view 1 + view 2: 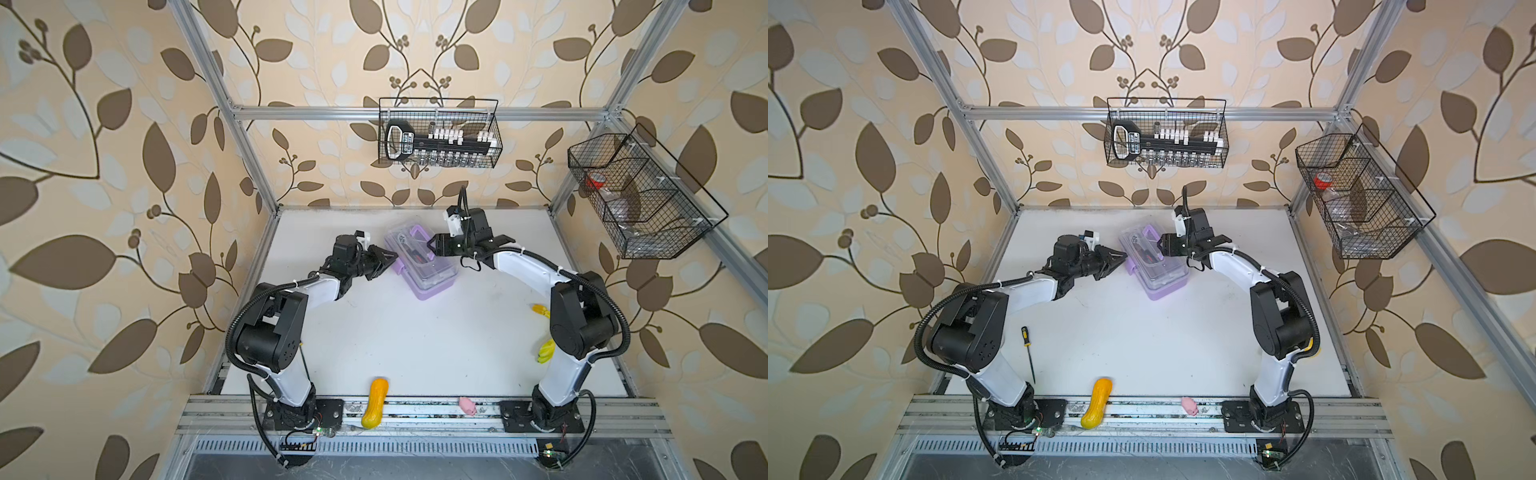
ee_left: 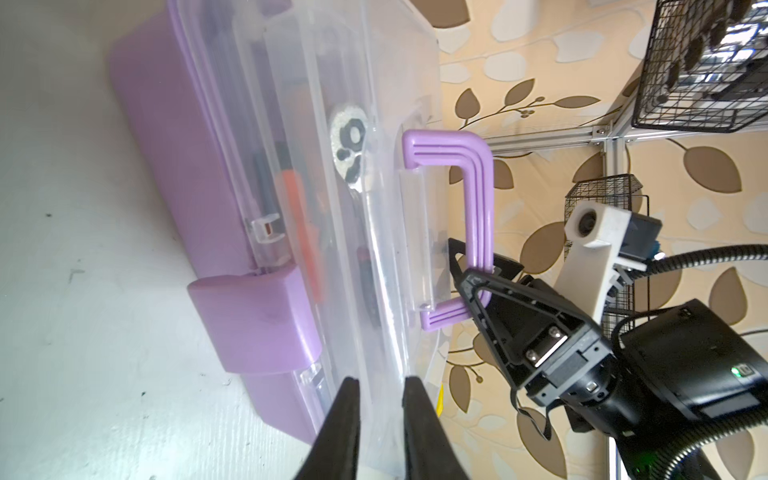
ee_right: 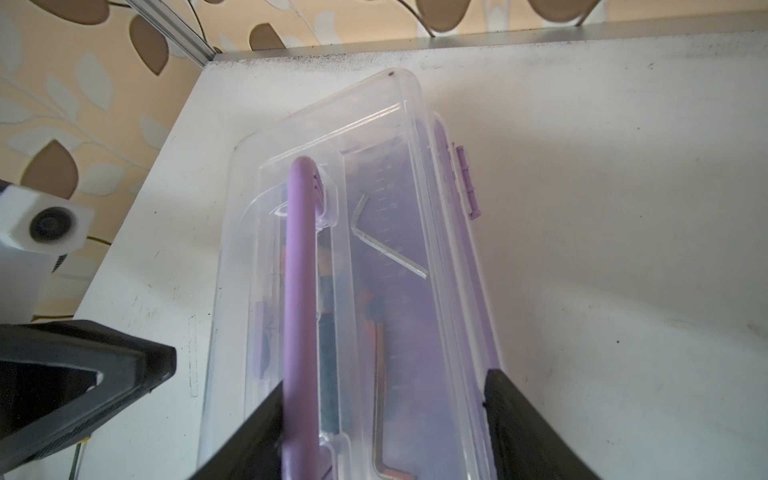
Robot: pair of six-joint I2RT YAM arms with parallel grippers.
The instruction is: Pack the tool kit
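On the white desk [image 1: 415, 340], near the back and about in the middle, sits the tool kit [image 1: 424, 268], a small purple box with a clear lid [image 3: 374, 124] lying on top. It is turned a bit sideways, and the two arms reach it from both sides.

The left tool [image 2: 376, 382] is at the left side of the box. Its two black fingers [image 2: 345, 415] are close together, and there is nothing between them. They only stand beside the box.

The right tool [image 3: 386, 380] is over the top of the kit. It is wide open. The purple handle [image 3: 299, 270] stands up between its fingers, right next to one of them, and the other finger is out by the hinge side of the lid. It is not closed on anything.

Through the lid you can see a bent metal key [image 3: 386, 245] and a round silver wrench head [image 2: 351, 145]. A yellow toy [image 1: 375, 402] and a small pink toy [image 1: 467, 406] lie by the near edge of the desk, well apart from the kit.
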